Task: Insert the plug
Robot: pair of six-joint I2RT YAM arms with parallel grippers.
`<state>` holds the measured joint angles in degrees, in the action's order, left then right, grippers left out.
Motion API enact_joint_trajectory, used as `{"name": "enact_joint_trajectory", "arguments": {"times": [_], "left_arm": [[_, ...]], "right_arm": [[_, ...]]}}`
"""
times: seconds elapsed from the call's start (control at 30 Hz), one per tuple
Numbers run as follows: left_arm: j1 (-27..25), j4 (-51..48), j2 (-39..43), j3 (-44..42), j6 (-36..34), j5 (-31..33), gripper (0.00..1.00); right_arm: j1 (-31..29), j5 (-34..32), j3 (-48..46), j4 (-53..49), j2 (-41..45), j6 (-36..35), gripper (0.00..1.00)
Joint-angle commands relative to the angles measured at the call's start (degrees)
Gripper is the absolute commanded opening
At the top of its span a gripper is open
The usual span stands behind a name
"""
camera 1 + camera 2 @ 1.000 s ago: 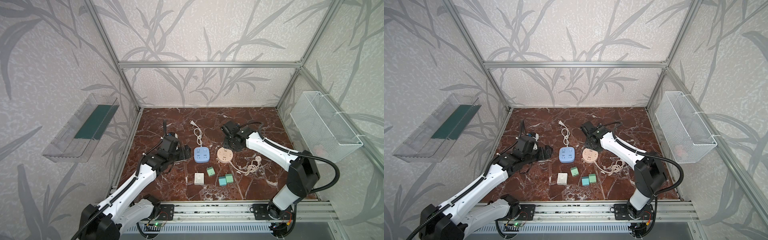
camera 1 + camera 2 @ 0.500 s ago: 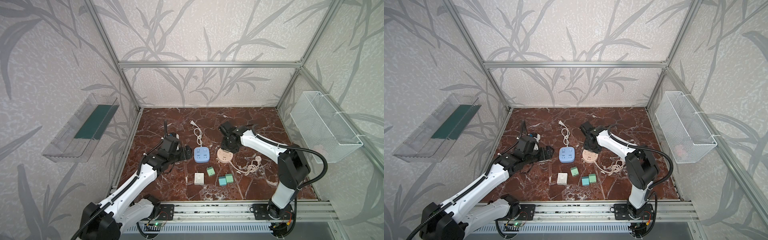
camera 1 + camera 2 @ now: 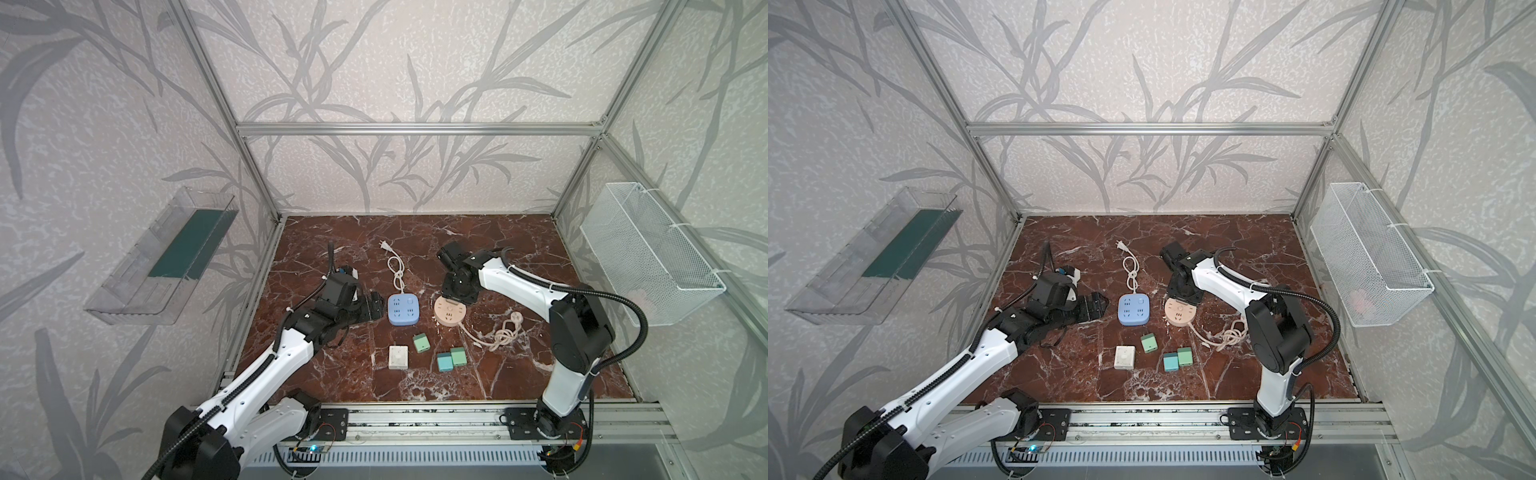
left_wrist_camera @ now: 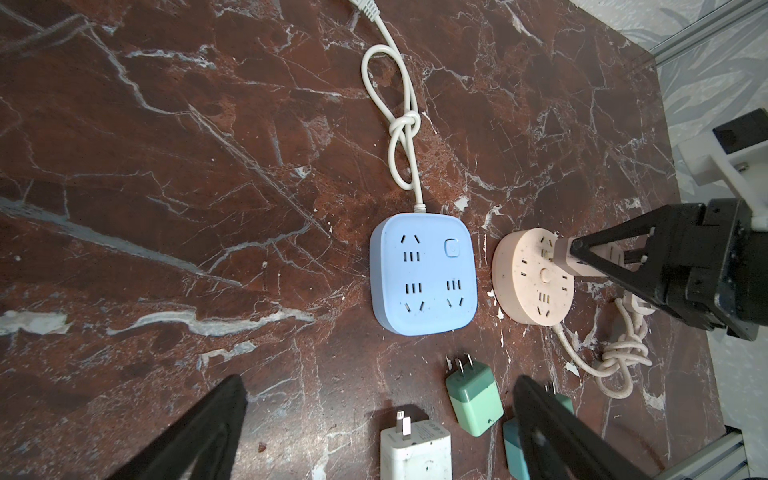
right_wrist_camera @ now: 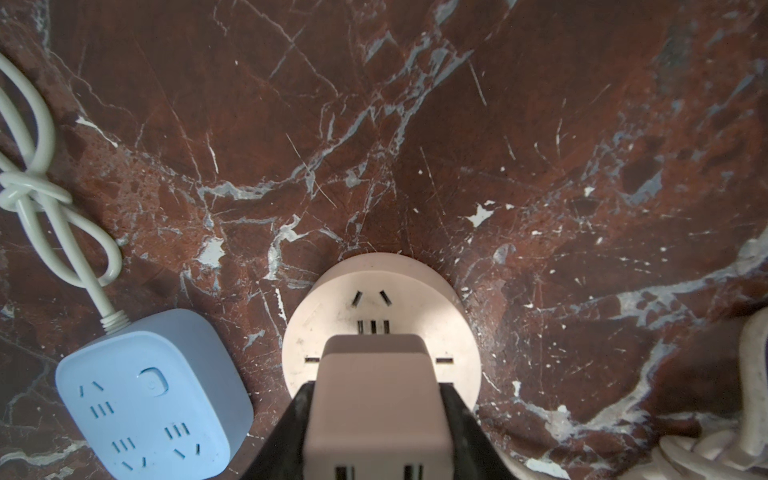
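Observation:
My right gripper is shut on a pale pink cube plug. The plug hangs over the round pink socket, and its prongs are hidden beneath it. In the left wrist view the plug meets the round socket at its right edge. In both top views the right gripper stands over the far side of that socket. My left gripper is open and empty, just left of the blue square power strip.
A white charger, two green chargers and a teal one lie in front of the sockets. The round socket's knotted cord trails right. The blue strip's white cord runs back. A wire basket hangs on the right wall.
My right gripper has moved down a little with the plug, toward the round socket, as its arm swung round. The left arm has barely moved.

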<state>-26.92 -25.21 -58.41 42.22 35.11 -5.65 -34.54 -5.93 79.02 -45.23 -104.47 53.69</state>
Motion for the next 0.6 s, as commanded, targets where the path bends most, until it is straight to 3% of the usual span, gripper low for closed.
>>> {"name": "enact_joint_trajectory", "arguments": {"times": [0.0, 0.33, 0.57], "left_arm": [[-0.1, 0.4, 0.6, -0.6, 0.1, 0.4, 0.97], [-0.2, 0.5, 0.6, -0.9, 0.1, 0.7, 0.97], [-0.1, 0.9, 1.1, -1.1, -0.1, 0.9, 0.97]], "right_arm": [[0.3, -0.5, 1.5, -0.9, -1.5, -0.6, 0.00], [0.8, -0.2, 2.5, -1.1, -3.9, -1.5, 0.00], [1.4, 2.1, 5.9, -2.6, -7.7, -7.9, 0.00]]}}
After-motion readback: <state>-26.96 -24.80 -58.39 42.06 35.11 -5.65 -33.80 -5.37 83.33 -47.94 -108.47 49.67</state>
